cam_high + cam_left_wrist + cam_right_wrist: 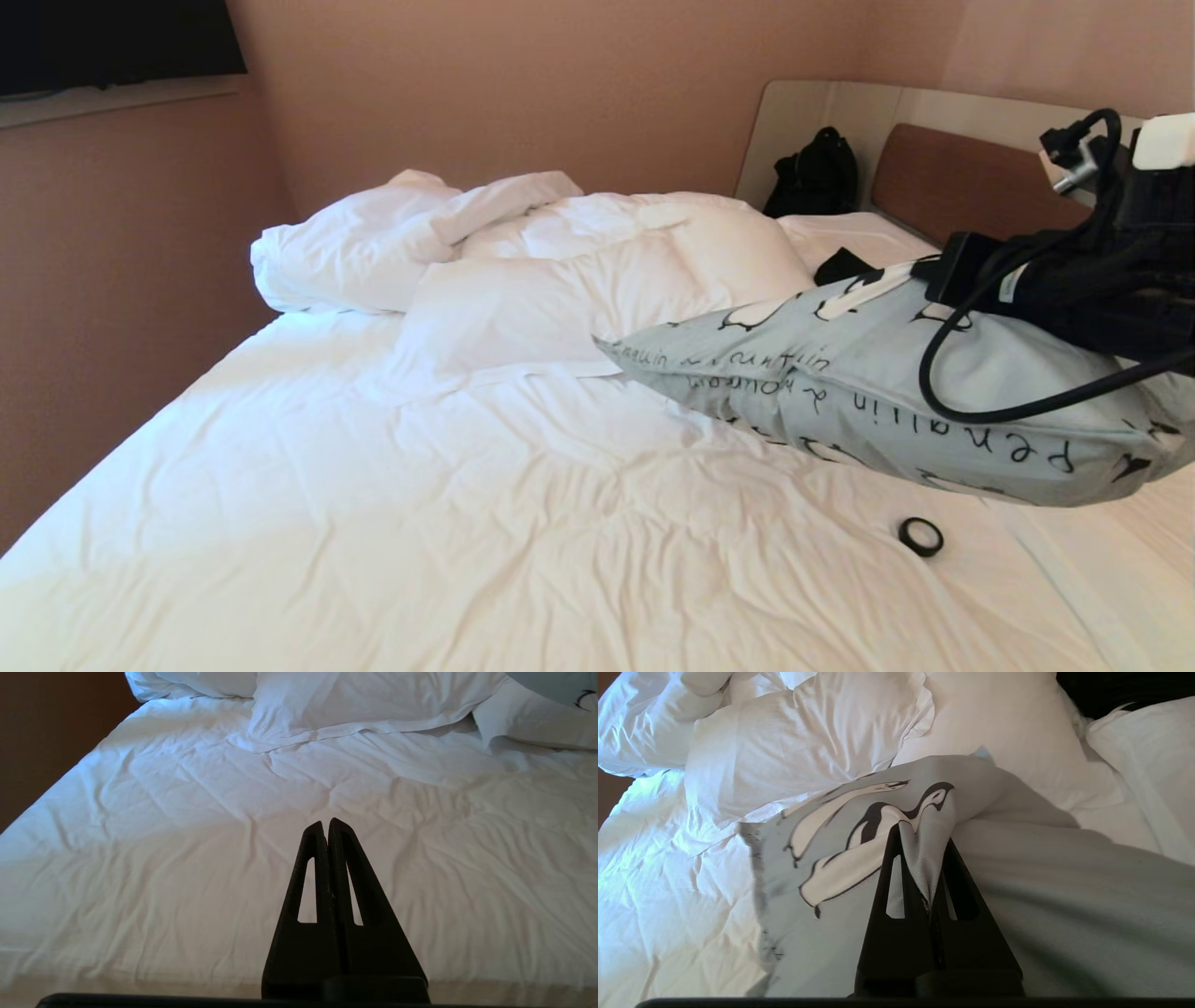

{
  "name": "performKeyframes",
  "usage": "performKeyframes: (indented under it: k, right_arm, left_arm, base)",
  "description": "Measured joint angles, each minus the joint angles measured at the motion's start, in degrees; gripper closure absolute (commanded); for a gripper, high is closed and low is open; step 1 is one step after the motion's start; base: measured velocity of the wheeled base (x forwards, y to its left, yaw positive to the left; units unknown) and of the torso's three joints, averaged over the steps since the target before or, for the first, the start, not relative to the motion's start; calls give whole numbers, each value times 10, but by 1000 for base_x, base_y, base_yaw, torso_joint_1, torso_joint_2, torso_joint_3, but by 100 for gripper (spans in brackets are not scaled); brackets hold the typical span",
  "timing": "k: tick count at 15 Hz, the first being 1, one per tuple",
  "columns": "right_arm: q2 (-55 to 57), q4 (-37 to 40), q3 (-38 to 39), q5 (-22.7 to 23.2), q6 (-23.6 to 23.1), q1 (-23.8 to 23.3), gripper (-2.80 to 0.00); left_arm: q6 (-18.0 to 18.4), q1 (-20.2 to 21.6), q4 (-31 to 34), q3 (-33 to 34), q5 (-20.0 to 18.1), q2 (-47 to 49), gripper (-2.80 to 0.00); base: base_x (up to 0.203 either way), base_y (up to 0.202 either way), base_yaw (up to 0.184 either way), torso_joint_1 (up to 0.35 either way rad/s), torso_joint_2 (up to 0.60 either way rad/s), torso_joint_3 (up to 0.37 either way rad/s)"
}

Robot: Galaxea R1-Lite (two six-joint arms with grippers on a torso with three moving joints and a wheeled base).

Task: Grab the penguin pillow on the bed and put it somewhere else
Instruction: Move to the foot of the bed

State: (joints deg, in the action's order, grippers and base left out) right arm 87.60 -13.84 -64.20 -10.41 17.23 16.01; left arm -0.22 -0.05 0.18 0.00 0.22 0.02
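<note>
**Penguin pillow held off the bed by the right claw**

Below both claws: large double bed (392, 523) with rumpled white sheets, brown headboard and cream surround beyond the right claw, at the far right corner. Ahead of the right claw and to its left: rumpled white duvet (523, 252), heaped across the far half of the mattress, with plain white pillows (1008, 732) partly buried in it.

Under and around the right claw: rectangular pale blue penguin pillow (896, 392) with flanged edge, black-and-white cartoon penguins and small lettering. Raised clear of the sheet, hanging tilted, one corner pointing left toward the duvet; shadow thrown on the mattress beneath.

Right claw (924, 844): black, tapered fingers pressed together, pinching a fold of the pillow's fabric at a printed penguin, cloth bunched up between the tips. Black cable looped from the wrist across the pillow's upper face.

Left claw (326, 823): black, fingers pressed together with nothing between them, poised over bare sheet at the near side of the bed, well apart from the pillow.

Beyond the right claw, against the cream surround: black bag (814, 175), propped at the head of the bed.

Beneath the lifted pillow, lying flat on the sheet nearer than the right claw: small black ring (920, 537).
</note>
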Motion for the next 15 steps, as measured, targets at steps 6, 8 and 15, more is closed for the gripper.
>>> performKeyframes:
  k: [6, 8, 15]
  right_arm:
    - [0, 0, 1, 1, -1, 1, 0]
    - [0, -1, 2, 1, -1, 1, 0]
    - [0, -1, 5, 1, -2, 3, 0]
  left_arm:
    - [0, 0, 0, 0, 0, 0, 0]
    - [0, 0, 0, 0, 0, 0, 0]
    - [0, 0, 0, 0, 0, 0, 0]
  base:
    - [0, 195, 0, 2, 3, 5]
    - [0, 197, 0, 2, 1, 2]
    - [0, 197, 0, 2, 2, 1]
